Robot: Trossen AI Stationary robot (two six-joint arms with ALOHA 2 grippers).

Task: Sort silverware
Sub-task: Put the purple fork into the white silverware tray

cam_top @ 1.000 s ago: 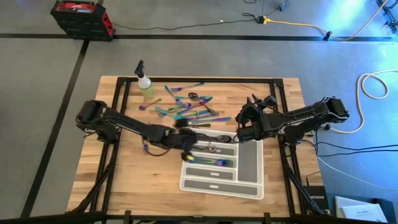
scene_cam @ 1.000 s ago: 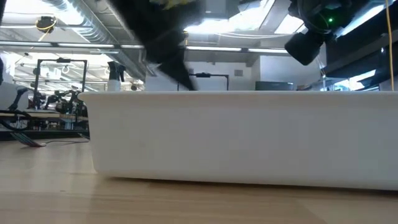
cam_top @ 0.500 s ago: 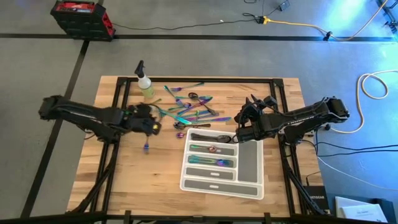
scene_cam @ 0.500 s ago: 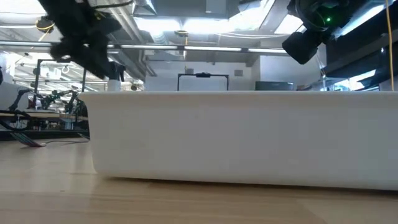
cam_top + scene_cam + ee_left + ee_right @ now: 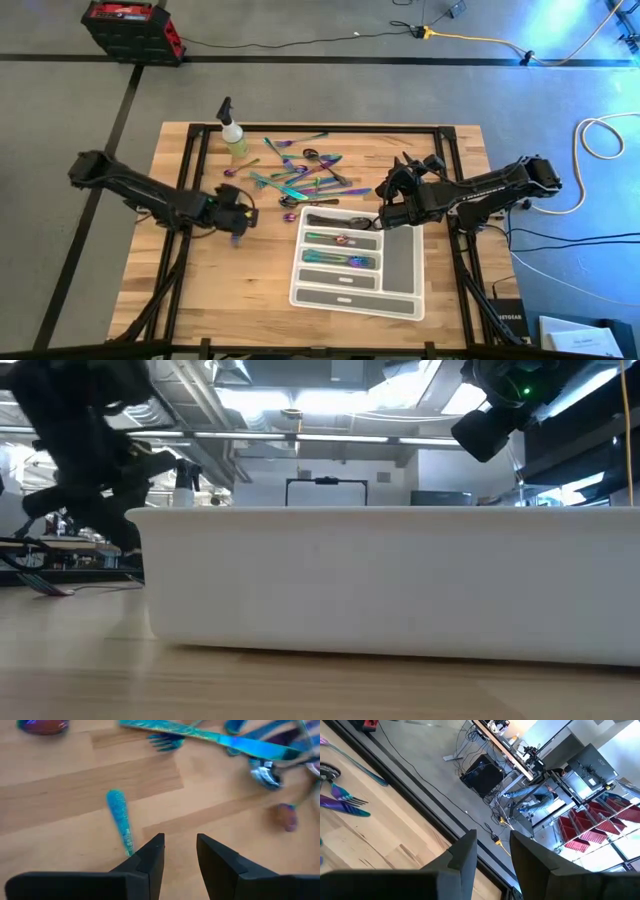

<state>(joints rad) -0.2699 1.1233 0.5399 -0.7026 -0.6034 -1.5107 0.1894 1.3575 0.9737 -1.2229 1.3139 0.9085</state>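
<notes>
Iridescent silverware [image 5: 300, 170] lies in a loose pile on the far middle of the table. A single blue-handled piece [image 5: 236, 237] lies apart on the bare wood to its left. My left gripper [image 5: 243, 215] hangs open just above that piece. In the left wrist view the blue handle [image 5: 120, 820] runs beside one finger [image 5: 150, 855], outside the gap, and I cannot tell whether they touch. My right gripper [image 5: 385, 212] waits open over the far right corner of the white tray [image 5: 400, 262]. Some pieces [image 5: 338, 260] lie in the tray's compartments.
A yellow-green spray bottle [image 5: 234, 135] stands at the far left of the table. The tray's white wall [image 5: 380, 580] fills the low view. Bare wood lies left of and in front of the tray. The table edge lies beyond the right gripper [image 5: 492, 837].
My left gripper has swung from over the tray's far left corner toward the table's left edge. It then came slightly toward the near edge and down, ending over the lone blue-handled piece. The right arm has kept still.
</notes>
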